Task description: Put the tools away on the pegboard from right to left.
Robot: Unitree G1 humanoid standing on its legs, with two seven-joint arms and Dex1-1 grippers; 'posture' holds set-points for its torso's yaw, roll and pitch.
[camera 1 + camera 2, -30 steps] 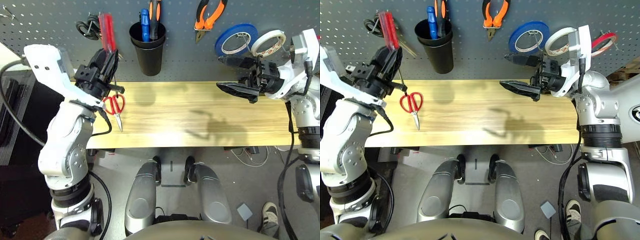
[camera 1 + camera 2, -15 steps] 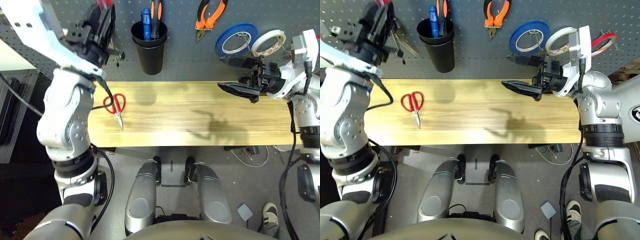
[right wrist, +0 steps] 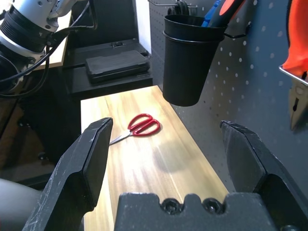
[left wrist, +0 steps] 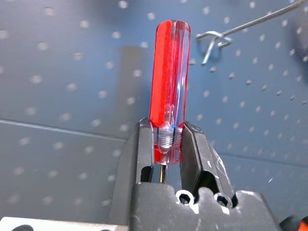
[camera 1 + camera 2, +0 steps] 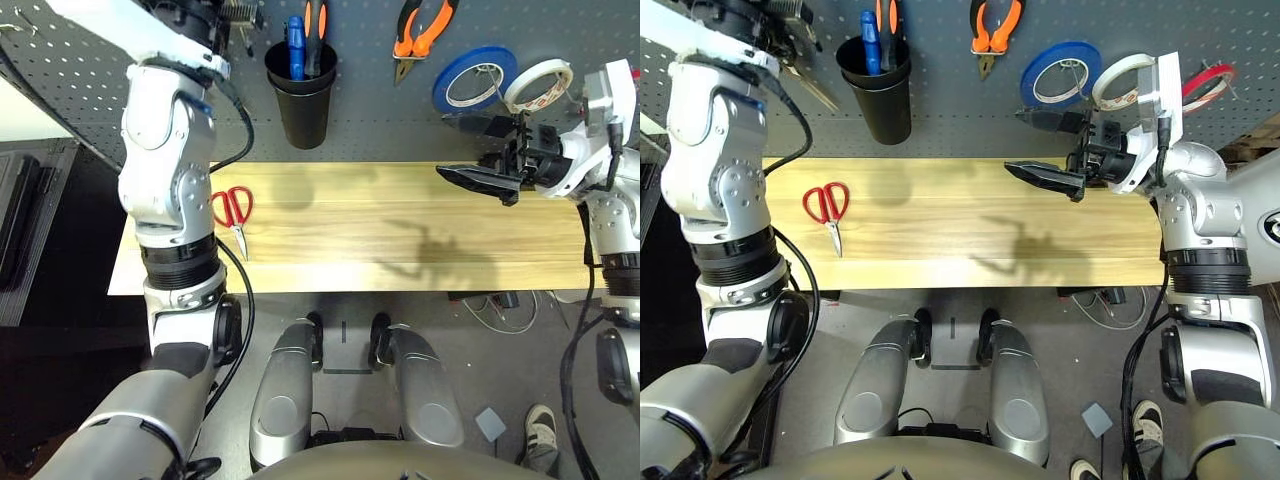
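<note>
On the near side of my reach is the wooden counter (image 5: pixel 350 230), with the red-handled scissors (image 5: pixel 232 207) lying flat toward its left end; I judge they should be the last piece. Above the counter my right tool (image 3: pixel 167 124) stands wide apart, holding nothing, and I would park it there, off the pliers (image 5: pixel 997 43). Farther out, at the pegboard (image 5: pixel 380 110), my left tool (image 4: pixel 167 126) is clenched on the slim red-handled screwdriver (image 4: pixel 171 72), its clear-and-red handle pointing up out of the grip and the metal shaft running down between my fingers. Just beyond the handle a forked metal hook (image 4: pixel 214 38) juts from the board. The step, I take it, is hanging the screwdriver there. I should keep the handle upright, line the shaft up with the fork, ease in slowly, and let the thicker handle settle before I loosen. The smooth plastic could twist if I bump the wire, and opening early could drop it. The pliers and the thin red tape ring (image 5: pixel 1208 88) already hang on the pegboard, farther right.
</note>
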